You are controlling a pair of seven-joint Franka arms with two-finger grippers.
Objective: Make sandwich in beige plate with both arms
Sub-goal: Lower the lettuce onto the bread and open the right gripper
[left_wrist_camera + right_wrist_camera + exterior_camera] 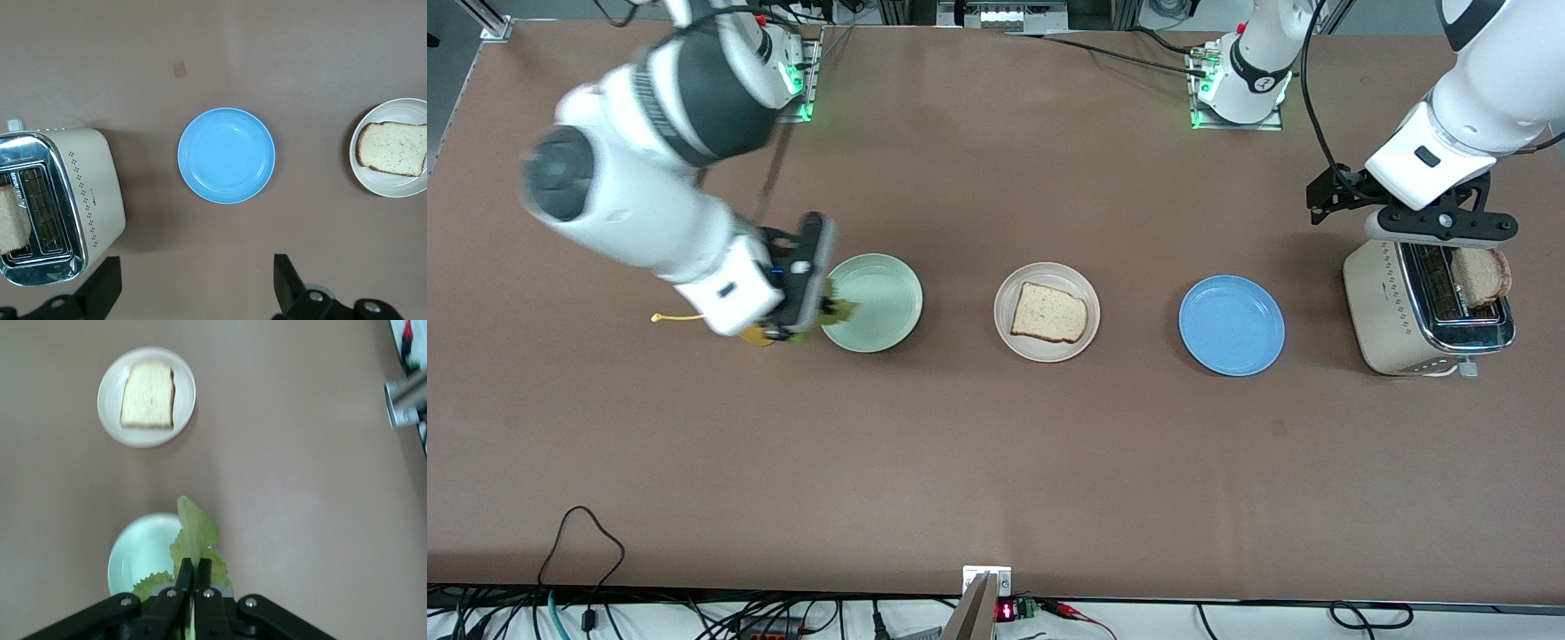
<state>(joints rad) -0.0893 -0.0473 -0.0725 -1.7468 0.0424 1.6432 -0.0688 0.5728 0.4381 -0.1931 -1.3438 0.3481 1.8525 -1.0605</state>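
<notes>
Your right gripper [194, 583] has its fingers pinched shut on the ruffled lettuce leaf [195, 532] and hangs over the rim of the mint-green plate [885, 298] at the right arm's end of the table; your left gripper [193, 280] hangs over the toaster's rim toward the bases with its fingers spread wide and nothing between them. The beige plate [1006, 307] sits mid-table between the mint-green plate and the blue plate [1232, 325], and it carries one bread slice [1049, 314] lying flat; the second bread slice [1480, 276] stands in a slot of the toaster [1387, 311] at the left arm's end. Judged from this, the leaf is the main risk: it is held by one edge only, so a quick swing toward the beige plate could let it slip, fold, or land half off the bread. The toast is the next risk: it sits close to the chrome slot wall, so fingers coming down off-centre could strike the toaster or nudge it. Both arms must end over the same plate, so you should stagger them. There is a yellow object on the table just beside the right gripper; what it is cannot be told. The path between the plates looks open.
</notes>
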